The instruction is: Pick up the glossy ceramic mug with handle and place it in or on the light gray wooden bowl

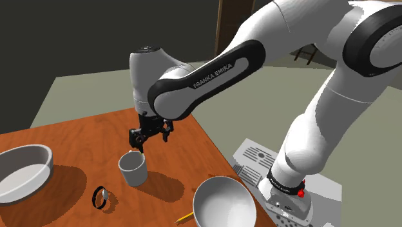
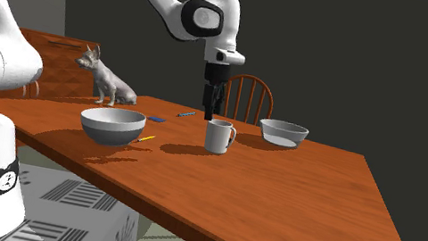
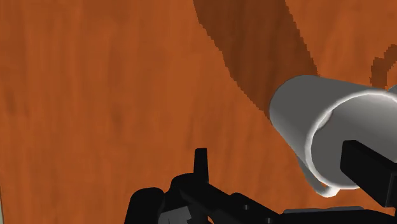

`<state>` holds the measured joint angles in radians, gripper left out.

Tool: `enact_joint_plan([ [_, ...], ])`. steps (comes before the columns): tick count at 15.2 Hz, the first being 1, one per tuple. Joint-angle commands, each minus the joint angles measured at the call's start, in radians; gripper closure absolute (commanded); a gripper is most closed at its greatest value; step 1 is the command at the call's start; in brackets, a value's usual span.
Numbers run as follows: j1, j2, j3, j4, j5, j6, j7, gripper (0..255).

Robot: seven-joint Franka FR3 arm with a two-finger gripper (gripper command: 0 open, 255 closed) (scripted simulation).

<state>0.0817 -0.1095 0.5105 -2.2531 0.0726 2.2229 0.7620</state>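
Observation:
A light grey mug (image 1: 133, 169) stands upright on the wooden table (image 1: 77, 138); its handle (image 2: 232, 136) points to the second exterior view's right. My black gripper (image 1: 151, 140) hangs open just above the mug's rim, a little behind it, and touches nothing. In the wrist view the mug (image 3: 318, 121) sits toward one finger (image 3: 369, 168) rather than midway in the gripper (image 3: 284, 168). Two grey bowls are on the table: one (image 1: 224, 203) near the front edge by the stand, the other (image 1: 22, 171) at the shoulder view's left.
A black ring-shaped object (image 1: 100, 197) lies close to the mug, and a yellow pencil (image 1: 185, 218) lies beside the near bowl. A dog figurine (image 2: 105, 78), a small blue item (image 2: 155, 118) and a chair (image 2: 244, 96) are at the table's far side.

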Motion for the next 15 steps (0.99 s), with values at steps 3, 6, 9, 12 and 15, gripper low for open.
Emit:
enact_joint_plan([
  [3, 0.017, 0.148, 0.038, 0.092, -0.086, 0.033, 0.123, 0],
  [6, 0.021, 0.175, 0.037, 0.077, -0.105, 0.071, 0.136, 0],
  [9, 0.024, 0.204, 0.035, 0.064, -0.127, 0.108, 0.152, 0],
  [12, 0.026, 0.22, 0.033, 0.058, -0.139, 0.127, 0.16, 0],
  [15, 0.027, 0.22, 0.033, 0.058, -0.139, 0.127, 0.16, 0],
])
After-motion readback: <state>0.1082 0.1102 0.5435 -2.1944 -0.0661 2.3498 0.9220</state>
